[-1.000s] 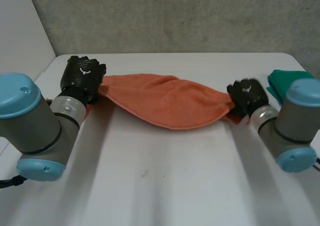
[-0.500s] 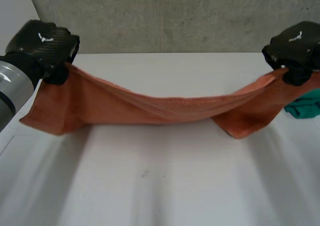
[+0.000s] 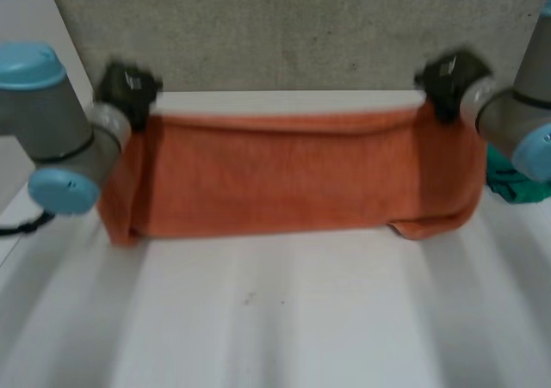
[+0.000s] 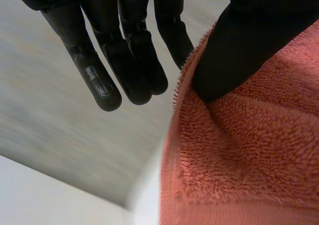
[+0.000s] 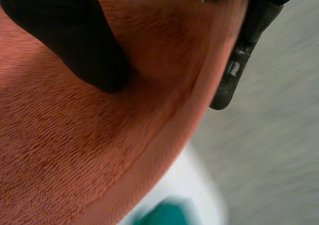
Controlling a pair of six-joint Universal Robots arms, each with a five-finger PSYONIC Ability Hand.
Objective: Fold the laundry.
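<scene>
Left hand: the left hand (image 3: 127, 87) is at the far left of the white table (image 3: 284, 319), at the end of the bent left arm (image 3: 53, 126), on the far left corner of the orange towel (image 3: 293, 177).
Left grasp: in the left wrist view its thumb (image 4: 239, 50) presses the terry at the corner. Most of its fingers (image 4: 124, 65) hang clear of the towel's edge.
Right hand: the right hand (image 3: 449, 76) is at the far right, mirroring the left, on the towel's far right corner, with the right arm (image 3: 516, 121) coming in from the right.
Right grasp: the thumb (image 5: 79, 45) is pushed into the cloth with a finger (image 5: 238, 55) behind the hem, so it clamps the corner.
Towel: it is stretched wide between the two hands. The far edge is nearly straight, the near edge is down by the table, and the near right corner is slightly bulged.
Green cloth: a green cloth (image 3: 510, 183) lies on the table at the right, just beside the towel's right end.
Change: half a second ago the hands were wider apart and the towel sagged between them as a narrow band. Now it is drawn out into a broad flat rectangle. A second ago it was spread out between the two hands.
</scene>
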